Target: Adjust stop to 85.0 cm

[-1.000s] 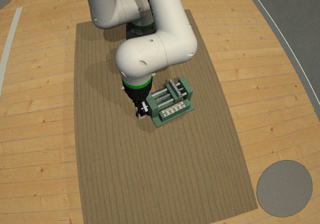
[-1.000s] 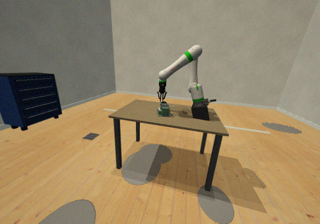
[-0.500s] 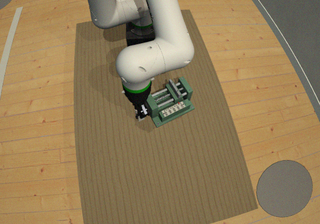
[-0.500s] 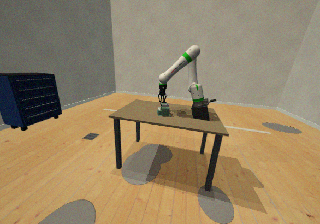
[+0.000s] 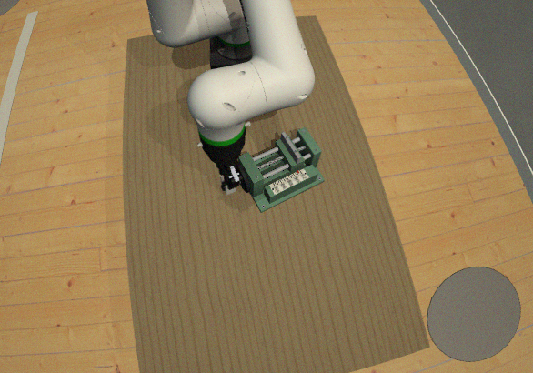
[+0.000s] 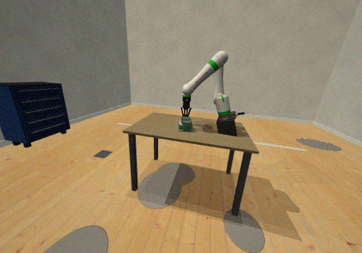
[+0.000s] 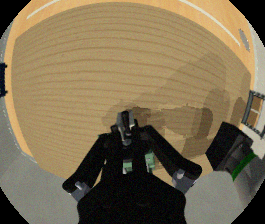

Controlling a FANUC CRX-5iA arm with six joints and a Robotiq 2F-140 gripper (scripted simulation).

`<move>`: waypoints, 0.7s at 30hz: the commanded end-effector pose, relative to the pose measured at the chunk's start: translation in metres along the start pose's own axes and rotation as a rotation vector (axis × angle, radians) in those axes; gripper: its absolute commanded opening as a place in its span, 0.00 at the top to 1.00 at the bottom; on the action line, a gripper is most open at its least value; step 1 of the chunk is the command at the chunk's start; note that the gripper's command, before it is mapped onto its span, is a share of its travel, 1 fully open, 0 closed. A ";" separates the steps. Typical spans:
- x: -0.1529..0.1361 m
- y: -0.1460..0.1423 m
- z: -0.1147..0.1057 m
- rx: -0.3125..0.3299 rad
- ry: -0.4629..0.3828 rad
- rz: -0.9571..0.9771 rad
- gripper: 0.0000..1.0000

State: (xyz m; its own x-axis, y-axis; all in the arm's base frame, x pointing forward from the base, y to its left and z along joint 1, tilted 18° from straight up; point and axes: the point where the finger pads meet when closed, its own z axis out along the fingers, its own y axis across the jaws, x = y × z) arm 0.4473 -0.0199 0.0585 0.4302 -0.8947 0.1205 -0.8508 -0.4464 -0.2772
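A small green slide fixture (image 5: 282, 168) stands on the brown table, with steel rods, a grey stop block (image 5: 291, 146) near its far end and a white scale (image 5: 287, 184) with a red pointer (image 5: 297, 172) along its front. The black handwheel (image 5: 234, 176) sits at the fixture's left end. My gripper (image 5: 231, 179) comes down from above and is shut on the handwheel. In the wrist view the dark fingers close on a small part between them. From the exterior view the gripper (image 6: 185, 112) is right over the fixture (image 6: 185, 126).
The arm's base (image 6: 226, 126) stands on the table behind the fixture. The table edges lie well away from the fixture. A blue drawer cabinet (image 6: 32, 111) stands on the floor at the far left.
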 end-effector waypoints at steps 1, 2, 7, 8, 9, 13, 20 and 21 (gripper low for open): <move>0.000 0.005 -0.001 0.000 0.000 0.000 0.96; 0.000 0.005 -0.001 0.000 0.000 0.000 0.96; 0.000 0.011 -0.004 0.000 0.000 0.000 0.96; 0.000 0.012 -0.005 0.000 0.000 0.000 0.96; 0.000 0.014 -0.006 0.000 0.000 0.000 0.96; 0.000 0.018 -0.009 0.000 0.000 0.000 0.96; 0.000 0.022 -0.014 0.000 0.000 0.000 0.96; 0.000 0.022 -0.016 0.000 0.000 0.000 0.96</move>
State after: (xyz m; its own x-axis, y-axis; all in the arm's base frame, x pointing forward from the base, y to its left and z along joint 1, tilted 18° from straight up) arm 0.4244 -0.0299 0.0660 0.4302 -0.8946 0.1206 -0.8508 -0.4465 -0.2773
